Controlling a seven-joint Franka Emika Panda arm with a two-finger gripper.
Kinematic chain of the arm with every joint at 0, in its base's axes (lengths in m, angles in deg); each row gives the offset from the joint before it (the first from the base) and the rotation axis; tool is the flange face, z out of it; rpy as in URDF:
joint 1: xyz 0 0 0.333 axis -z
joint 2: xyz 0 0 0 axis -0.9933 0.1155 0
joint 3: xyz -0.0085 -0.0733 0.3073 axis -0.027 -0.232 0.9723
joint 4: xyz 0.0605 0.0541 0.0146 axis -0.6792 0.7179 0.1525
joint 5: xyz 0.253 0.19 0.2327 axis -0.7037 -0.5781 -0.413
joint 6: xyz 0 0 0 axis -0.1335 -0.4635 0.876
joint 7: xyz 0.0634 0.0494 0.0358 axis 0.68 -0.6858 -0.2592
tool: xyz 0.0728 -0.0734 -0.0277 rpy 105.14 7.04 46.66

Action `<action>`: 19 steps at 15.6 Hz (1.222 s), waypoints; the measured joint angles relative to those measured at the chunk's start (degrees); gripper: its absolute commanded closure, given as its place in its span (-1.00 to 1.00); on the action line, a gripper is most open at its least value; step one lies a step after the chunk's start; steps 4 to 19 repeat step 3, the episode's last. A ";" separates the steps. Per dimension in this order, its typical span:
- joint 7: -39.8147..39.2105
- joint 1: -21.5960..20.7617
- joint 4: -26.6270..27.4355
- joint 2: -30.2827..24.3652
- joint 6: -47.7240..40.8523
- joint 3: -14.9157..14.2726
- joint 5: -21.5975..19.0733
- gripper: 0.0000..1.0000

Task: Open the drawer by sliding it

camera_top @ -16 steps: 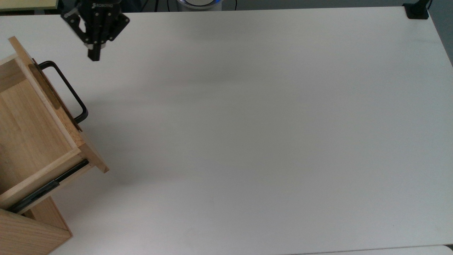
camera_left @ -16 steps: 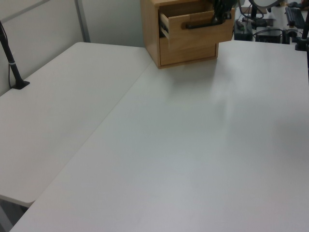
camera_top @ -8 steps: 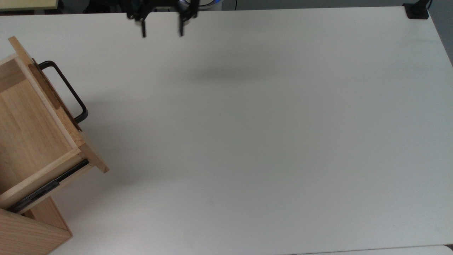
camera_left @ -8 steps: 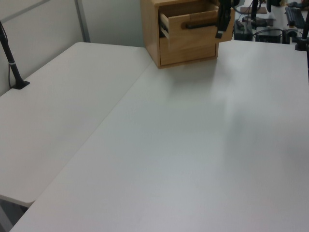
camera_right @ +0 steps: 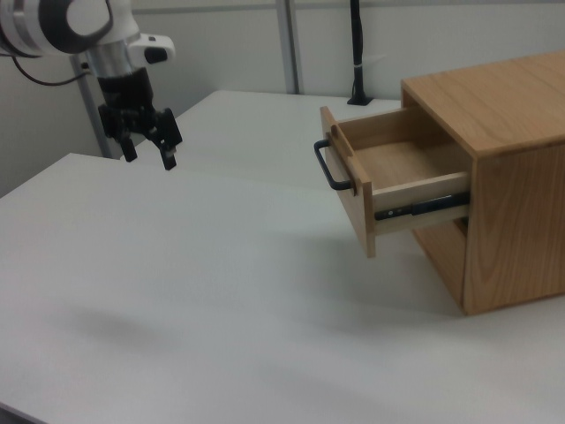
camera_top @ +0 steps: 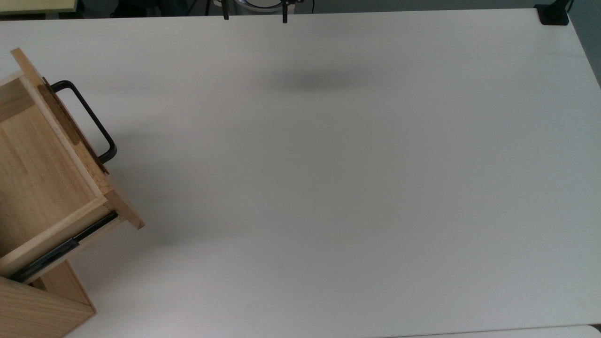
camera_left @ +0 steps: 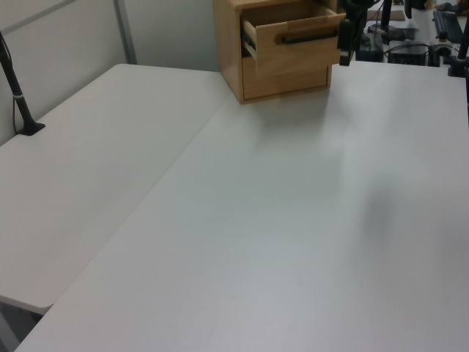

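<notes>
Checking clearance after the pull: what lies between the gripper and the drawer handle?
Nothing: in the right view, bare white table separates the open gripper from the drawer handle.

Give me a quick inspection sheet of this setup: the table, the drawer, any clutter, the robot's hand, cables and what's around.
Surface: white table, bare apart from the cabinet.
Job's things: drawer pulled well out of the wooden cabinet; the tray looks empty; black handle and black side rail show.
Clutter: nothing seen.
Hand: hand hangs above the table, apart from the drawer, fingers spread open, holding nothing.
Cables: a cable runs along a black post clamped at the table edge; more cables behind the table's far edge.
Surroundings: pale partition walls; a black clamp at one table corner.
</notes>
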 measured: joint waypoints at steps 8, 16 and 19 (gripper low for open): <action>0.14 1.49 -0.25 1.62 -1.45 -0.07 -0.36 -1.00; 0.14 1.49 -0.25 1.62 -1.45 -0.07 -0.36 -1.00; 0.14 1.49 -0.25 1.62 -1.45 -0.07 -0.36 -1.00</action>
